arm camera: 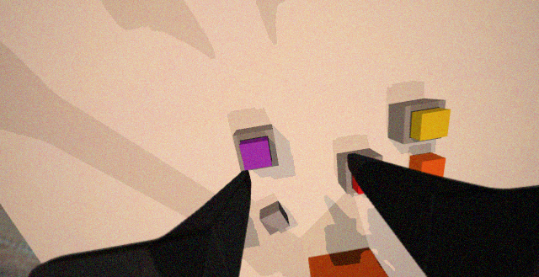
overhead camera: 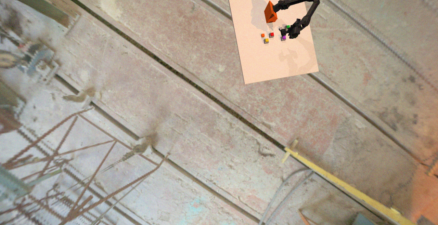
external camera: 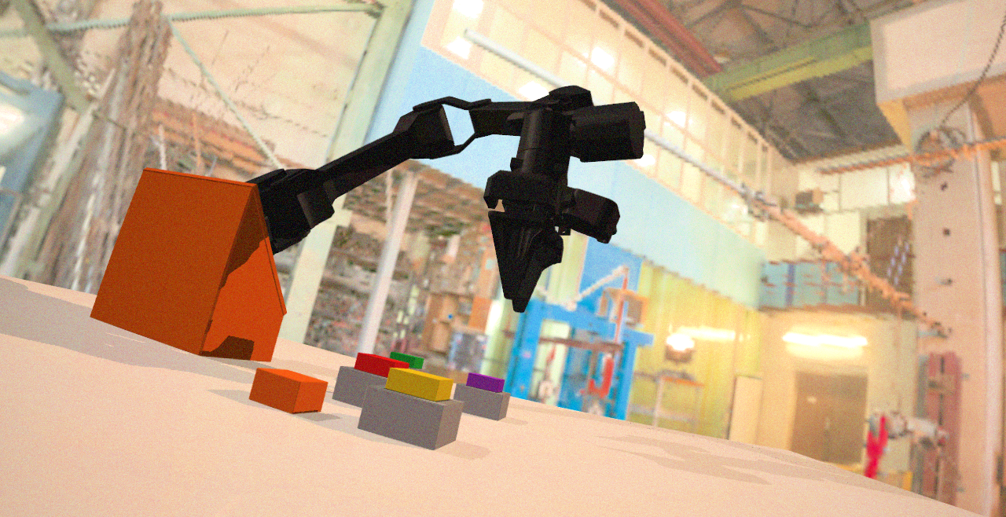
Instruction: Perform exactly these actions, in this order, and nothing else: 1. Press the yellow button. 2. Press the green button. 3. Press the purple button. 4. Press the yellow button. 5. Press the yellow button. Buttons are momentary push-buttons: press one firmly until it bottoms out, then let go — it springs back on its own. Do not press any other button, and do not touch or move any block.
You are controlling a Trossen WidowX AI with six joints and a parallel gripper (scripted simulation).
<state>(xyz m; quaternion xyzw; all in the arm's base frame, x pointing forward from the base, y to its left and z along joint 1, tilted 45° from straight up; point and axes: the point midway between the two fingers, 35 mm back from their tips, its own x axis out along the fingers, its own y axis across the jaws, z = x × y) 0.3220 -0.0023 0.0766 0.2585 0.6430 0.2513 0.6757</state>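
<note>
Up in the air hangs the black gripper (external camera: 523, 281), well above the buttons, with its two fingers spread apart and nothing between them. Down on the pale table (external camera: 175, 457) sits the yellow button (external camera: 419, 383) on its gray box, close to the front. Just behind it are the purple button (external camera: 484, 382), the red button (external camera: 380, 363) and the green button (external camera: 407, 359). An orange block (external camera: 288, 389) lies beside them. From the wrist view, the purple button shows near one fingertip (arm camera: 242, 182).
</note>
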